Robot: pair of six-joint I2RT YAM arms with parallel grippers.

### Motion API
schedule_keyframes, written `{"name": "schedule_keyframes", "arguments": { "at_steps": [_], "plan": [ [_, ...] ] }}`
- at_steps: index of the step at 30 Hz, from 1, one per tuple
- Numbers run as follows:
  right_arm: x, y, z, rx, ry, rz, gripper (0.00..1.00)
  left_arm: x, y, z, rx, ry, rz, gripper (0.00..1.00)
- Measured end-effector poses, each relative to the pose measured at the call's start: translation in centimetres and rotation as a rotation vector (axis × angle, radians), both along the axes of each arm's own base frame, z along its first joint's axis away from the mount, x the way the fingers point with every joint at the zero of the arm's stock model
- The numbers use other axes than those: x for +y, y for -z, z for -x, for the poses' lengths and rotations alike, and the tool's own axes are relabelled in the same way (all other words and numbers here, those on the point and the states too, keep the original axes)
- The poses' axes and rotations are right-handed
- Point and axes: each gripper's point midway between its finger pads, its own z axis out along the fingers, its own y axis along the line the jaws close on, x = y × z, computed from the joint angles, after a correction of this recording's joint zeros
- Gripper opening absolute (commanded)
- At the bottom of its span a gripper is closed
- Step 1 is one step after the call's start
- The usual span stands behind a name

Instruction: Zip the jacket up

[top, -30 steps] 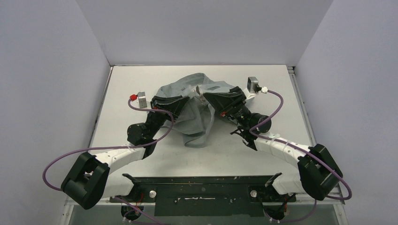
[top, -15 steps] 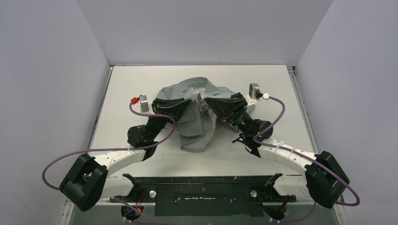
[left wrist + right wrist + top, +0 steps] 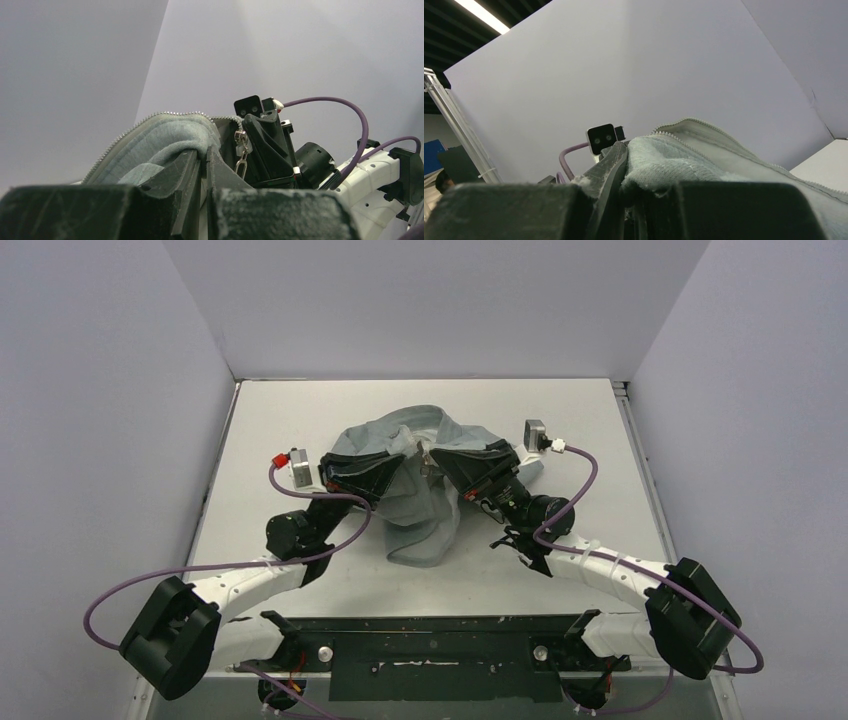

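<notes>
The grey jacket (image 3: 420,515) is bunched mid-table, its upper edge lifted between both grippers. My left gripper (image 3: 397,462) is shut on a fold of it; in the left wrist view the jaws (image 3: 205,152) pinch grey fabric (image 3: 165,137) just below a curve of zipper teeth (image 3: 125,136). A metal zipper pull (image 3: 242,150) dangles right beside them, in front of the right gripper's black fingers (image 3: 265,145). My right gripper (image 3: 440,457) is shut on the opposite edge; its jaws (image 3: 626,160) clamp ribbed fabric (image 3: 674,160), with zipper teeth (image 3: 719,131) running off to the right.
The white table (image 3: 600,420) is boxed in by pale walls on the left, back and right. A black mounting bar (image 3: 430,635) runs along the near edge. Purple cables (image 3: 575,490) loop from both wrists. The left wrist camera (image 3: 601,137) shows close to the right jaws.
Both wrists have drawn slightly toward the near edge with the jacket still held. The hanging fold has swung a little left and lies lower on the table.
</notes>
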Motion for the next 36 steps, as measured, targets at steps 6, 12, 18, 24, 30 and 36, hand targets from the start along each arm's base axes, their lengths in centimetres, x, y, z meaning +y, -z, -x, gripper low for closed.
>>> {"name": "schedule_keyframes", "arguments": {
  "at_steps": [6, 12, 18, 24, 30, 36],
  "plan": [
    [0.10, 0.34, -0.38, 0.022, 0.010, 0.006, 0.00, -0.19, 0.16, 0.24, 0.001, 0.008, -0.003, 0.00],
    [0.17, 0.36, -0.40, 0.030, 0.013, 0.003, 0.00, -0.45, 0.17, 0.53, -0.001, 0.018, -0.005, 0.00],
    [0.12, 0.38, -0.53, 0.037, 0.016, 0.000, 0.00, -0.56, 0.18, 0.64, -0.006, 0.018, -0.008, 0.00],
    [0.12, 0.77, -0.61, 0.046, 0.019, 0.005, 0.00, -0.59, 0.18, 0.66, -0.010, 0.014, -0.010, 0.00],
    [0.22, 0.95, -0.64, 0.051, 0.017, 0.011, 0.00, -0.20, -0.12, 0.76, -0.012, -0.001, 0.004, 0.00],
    [0.35, 0.96, -0.47, 0.052, 0.011, 0.011, 0.00, -0.10, -0.24, 0.78, -0.013, -0.003, 0.008, 0.00]
  ]
}}
